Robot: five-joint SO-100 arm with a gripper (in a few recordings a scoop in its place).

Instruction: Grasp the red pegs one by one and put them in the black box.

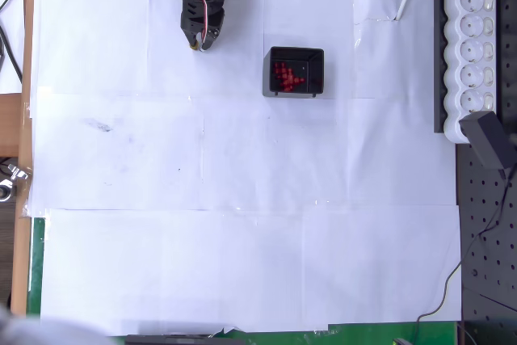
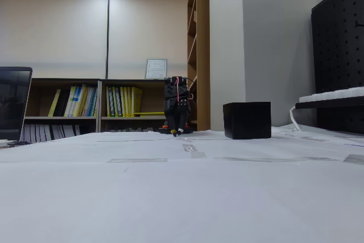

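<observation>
The black box (image 1: 296,72) sits on the white paper toward the top middle of the overhead view, and several red pegs (image 1: 286,75) lie clustered inside it. In the fixed view the black box (image 2: 247,120) shows as a dark cube right of centre, its inside hidden. My gripper (image 1: 197,42) is folded back at the top of the table, left of the box and well apart from it, tips pointing down at the paper. The fingers look closed together with nothing between them. From the low fixed view the gripper (image 2: 177,133) hangs just above the table surface.
A white power strip (image 1: 474,46) lies along the right edge, with a black adapter (image 1: 490,140) and cable. White paper sheets (image 1: 242,199) cover the table. A black pegboard (image 1: 489,264) borders the right side.
</observation>
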